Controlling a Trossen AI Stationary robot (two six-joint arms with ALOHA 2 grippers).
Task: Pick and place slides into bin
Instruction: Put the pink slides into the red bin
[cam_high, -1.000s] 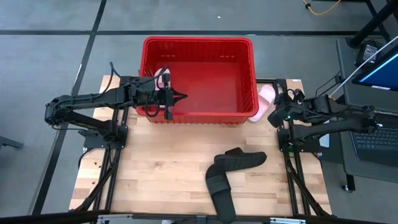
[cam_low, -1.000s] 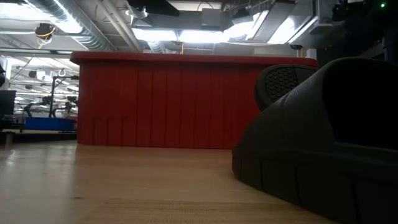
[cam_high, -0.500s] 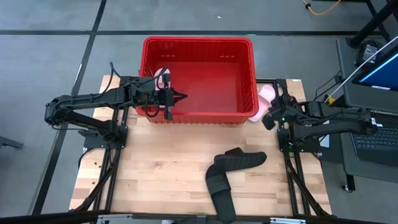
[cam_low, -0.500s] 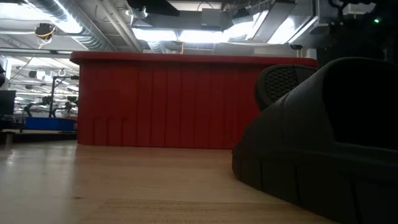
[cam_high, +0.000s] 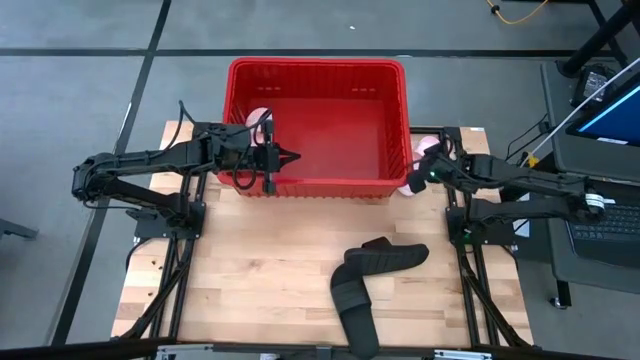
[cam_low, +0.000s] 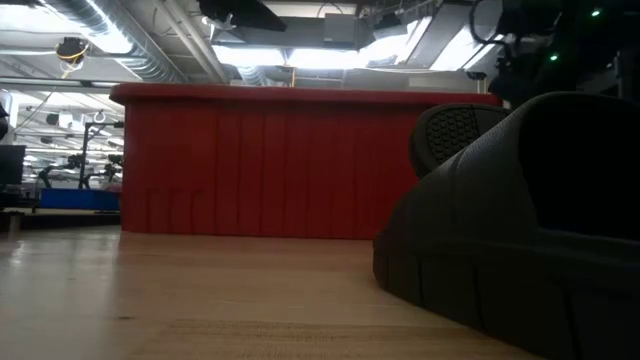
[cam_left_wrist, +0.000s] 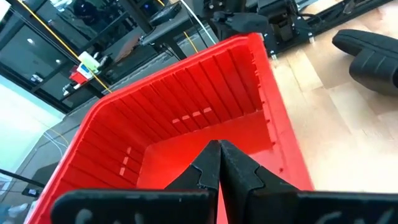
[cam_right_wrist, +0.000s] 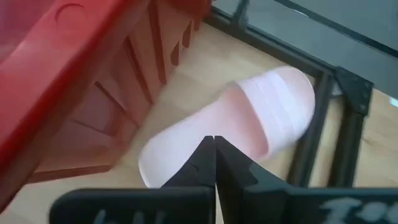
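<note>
Looking straight down, you had a pale wood-plank table (cam_high: 250, 270) w/ dark metal frame rails along both sides. Biggest item on it was the bin (cam_high: 318, 78): a rectangular red plastic basket, walls ribbed vertically w/ short slots cut through, smooth flat floor, sitting at the table's far edge, centred.

Next in size, the two black slides (cam_high: 365, 275) lay near the table's front, right of centre, well apart from the bin. One (cam_high: 388, 256) lay crosswise, the other (cam_high: 353, 305) pointed toward the front edge; they overlapped at one end. Matte rubbery look, broad rounded strap, dotted tread on a sole in the low view.

One pale pink slide (cam_right_wrist: 249, 121) lay flat on the wood just beside the bin's right wall, smooth, rounded toe, one broad strap. Another pink slide (cam_high: 259, 122) showed by the bin's left wall, mostly hidden by the left arm; can't tell if inside or on the rim.

Your right gripper (cam_right_wrist: 214, 158) hung just over the pink slide by the right wall, fingers pressed together, tips meeting, nothing between them. Your left gripper (cam_high: 288, 156) reached over the bin's left-front part, fingers likewise closed to a point, empty, above the red floor.
</note>
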